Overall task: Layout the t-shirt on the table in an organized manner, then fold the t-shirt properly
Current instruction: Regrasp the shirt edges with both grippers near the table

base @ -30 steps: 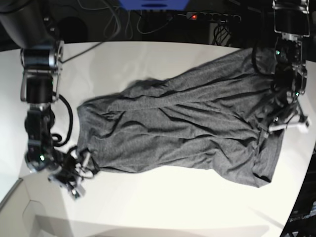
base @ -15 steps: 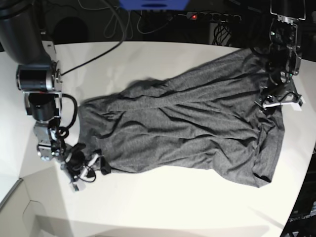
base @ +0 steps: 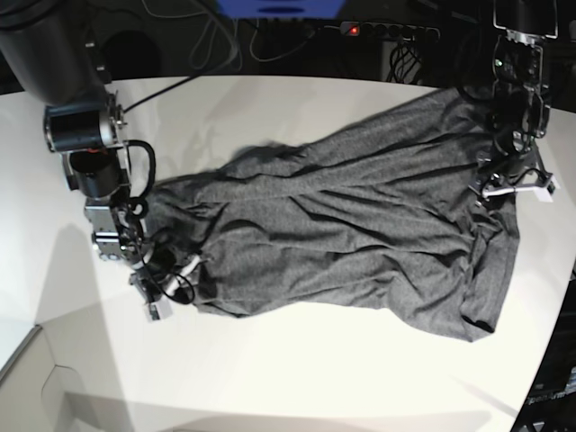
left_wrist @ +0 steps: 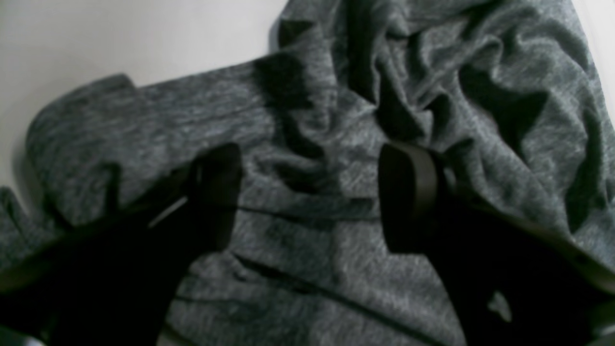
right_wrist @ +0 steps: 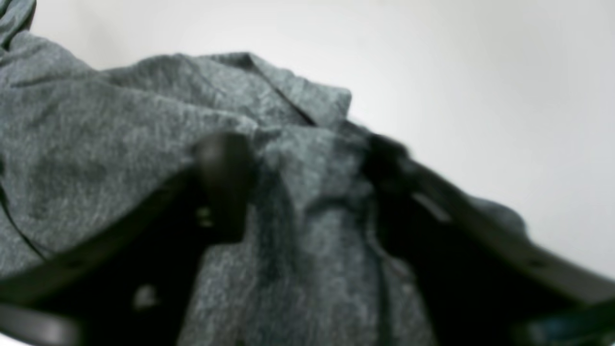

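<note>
The dark grey t-shirt (base: pixel 342 225) lies spread and wrinkled across the white table (base: pixel 315 378), running from lower left to upper right. My right gripper (base: pixel 184 274) sits at the shirt's lower-left corner. In the right wrist view its jaws stand apart, and a raised fold of the t-shirt (right_wrist: pixel 298 192) lies between the fingers (right_wrist: pixel 223 182). My left gripper (base: pixel 506 183) hovers over the shirt's right end. In the left wrist view it is open (left_wrist: pixel 310 197) above creased cloth (left_wrist: pixel 336 96), gripping nothing.
Cables and a power strip with a red light (base: pixel 353 30) lie beyond the table's back edge. The table's curved edge (base: pixel 544 360) runs close to the shirt's right end. Bare white tabletop (right_wrist: pixel 480 72) shows beside the shirt corner.
My right gripper has moved down and right onto the shirt's lower-left corner, and its jaws have narrowed around a fold. The left gripper first moved sideways and dropped a little, then held still.
</note>
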Robot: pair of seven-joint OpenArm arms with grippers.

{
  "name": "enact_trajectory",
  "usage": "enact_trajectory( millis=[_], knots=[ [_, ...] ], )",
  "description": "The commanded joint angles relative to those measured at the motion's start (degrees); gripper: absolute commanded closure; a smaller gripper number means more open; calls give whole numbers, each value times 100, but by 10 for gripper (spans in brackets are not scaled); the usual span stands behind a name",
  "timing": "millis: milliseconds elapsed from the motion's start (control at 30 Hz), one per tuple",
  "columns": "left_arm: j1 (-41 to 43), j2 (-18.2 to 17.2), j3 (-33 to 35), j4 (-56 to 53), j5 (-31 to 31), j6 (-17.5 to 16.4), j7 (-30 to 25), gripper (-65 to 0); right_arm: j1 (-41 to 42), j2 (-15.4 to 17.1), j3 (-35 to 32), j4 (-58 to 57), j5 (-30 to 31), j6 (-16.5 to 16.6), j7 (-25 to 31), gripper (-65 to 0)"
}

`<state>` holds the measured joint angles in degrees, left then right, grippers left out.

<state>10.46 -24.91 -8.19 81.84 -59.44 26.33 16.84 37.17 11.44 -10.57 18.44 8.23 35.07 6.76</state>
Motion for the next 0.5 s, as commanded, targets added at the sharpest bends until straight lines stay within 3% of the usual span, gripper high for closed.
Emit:
enact_trajectory(
  millis=[0,67,100,267,400,467],
  knots=[
    [-4,-72,-30,31,-65,35,96,-435,33,29,-11,7,-98,40,-259,-211],
    [-4,-72,-30,-4,-65,35,96,-435,33,73,-11,7,-98,40,-268,-48],
    [-13,-72,-30,-66,-65,35,96,-435,41,117,-3,16,-98,40,-303,0],
    [-39,-72,-30,-356,-65,35,96,-435,-354,469,33,1009,-71,40,-400,0],
    [-39,-72,-30,-382,-65,27,96,-435,-1418,856,235,3268,-62,40,-857,0],
    [-39,-63,-12,-382,-65,27,96,-435,-2051,882,551,4561,-89,40,-1068,0]
  ],
)
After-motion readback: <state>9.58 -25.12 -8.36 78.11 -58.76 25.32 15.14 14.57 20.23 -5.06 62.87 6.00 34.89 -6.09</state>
